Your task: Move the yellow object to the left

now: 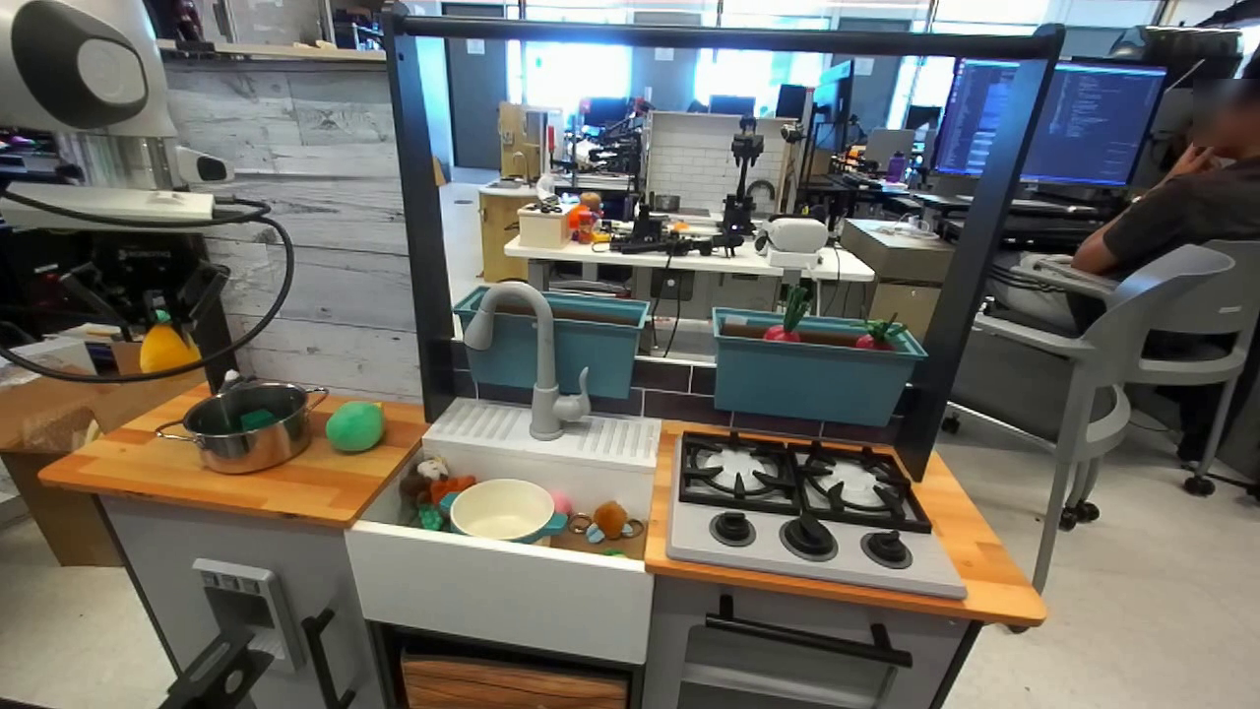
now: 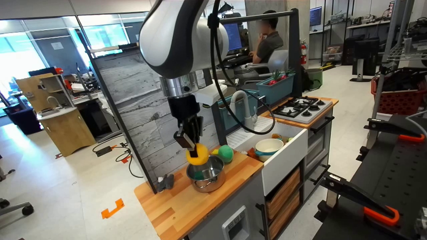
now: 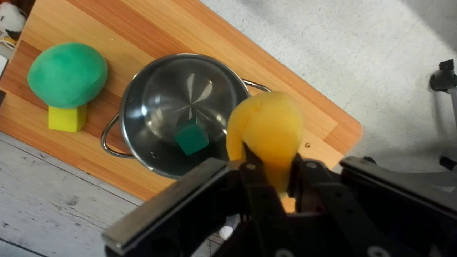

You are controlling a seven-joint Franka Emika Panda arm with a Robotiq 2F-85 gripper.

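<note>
Gripper (image 3: 274,160) clamped on yellow object (image 3: 273,121), above countertop (image 3: 214,35); object overlaps rim of pot (image 3: 164,85) in view. Pot lower, left of gripper; green block (image 3: 191,137) inside. Farther left, past pot: green ball (image 3: 68,75), partly covering yellow block (image 3: 66,118); contact unclear. Floor (image 3: 357,64) right of gripper, past countertop edge.

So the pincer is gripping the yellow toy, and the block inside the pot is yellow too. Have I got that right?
Not quite: the block inside the pot is green, not yellow, as the wrist view shows. The rest is right: the pincer is gripping the yellow toy.
</note>
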